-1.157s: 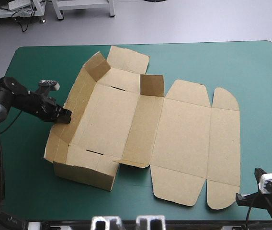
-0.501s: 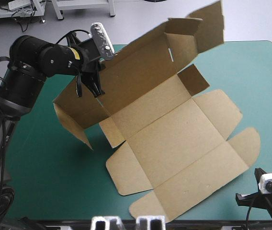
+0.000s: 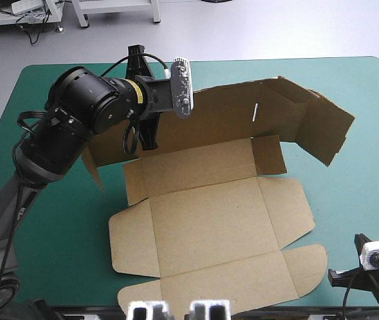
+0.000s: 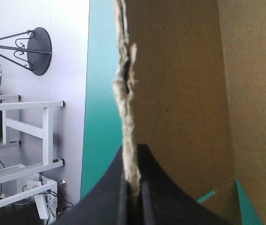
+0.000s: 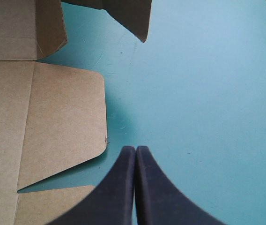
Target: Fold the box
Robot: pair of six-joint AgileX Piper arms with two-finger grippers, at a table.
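The brown box (image 3: 209, 220) is a cut sheet, partly lifted. Its near panels and flaps lie flat toward the table's front. Its far wall (image 3: 243, 113) stands raised, with a side flap hanging in the air at the right. My left gripper (image 3: 147, 135) is above the table's left half, shut on the raised wall's edge. In the left wrist view the frayed board edge (image 4: 126, 103) runs up from between the fingers of the left gripper (image 4: 133, 161). My right gripper (image 5: 135, 150) is shut and holds nothing. It rests low over the teal-green cover, beside a rounded flap (image 5: 62, 122).
Bare teal-green cover (image 3: 363, 193) shows to the right of the box, and more (image 3: 49, 227) under the left arm. The table's front edge lies close to the box's nearest flap (image 3: 243, 280).
My left gripper has risen and swung toward the table's middle with the box wall in it. The sheet has turned and tilted up, its held wall now along the far side. The right arm has not moved.
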